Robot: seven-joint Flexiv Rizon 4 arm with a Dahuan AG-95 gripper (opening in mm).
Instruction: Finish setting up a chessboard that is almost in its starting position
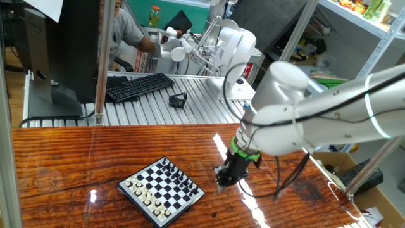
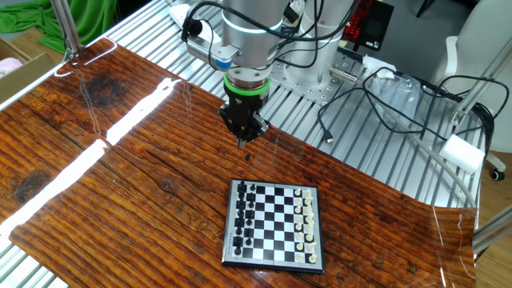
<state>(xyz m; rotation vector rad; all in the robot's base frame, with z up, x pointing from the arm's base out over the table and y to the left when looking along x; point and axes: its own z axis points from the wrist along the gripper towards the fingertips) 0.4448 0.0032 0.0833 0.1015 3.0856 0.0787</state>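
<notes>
The chessboard (image 2: 274, 226) lies flat on the wooden table, a small black-and-white board with a dark rim. Black pieces line one edge and white pieces the opposite edge; it also shows in one fixed view (image 1: 162, 189). My gripper (image 2: 243, 142) points down, just above the table, a short way off the board's black-piece side; it also shows in one fixed view (image 1: 221, 185). Its fingers taper together to a point, and nothing shows between them. A tiny dark speck (image 2: 247, 157) lies on the wood between gripper and board; it is too small to tell whether it is a piece.
The wooden table (image 2: 120, 160) ends at a ribbed metal bench (image 1: 190, 101) holding a keyboard (image 1: 139, 86), a black clip (image 1: 178, 99) and cables (image 2: 384, 88). A monitor (image 1: 57, 50) and a person stand behind. Shelving (image 1: 361, 38) is at the right.
</notes>
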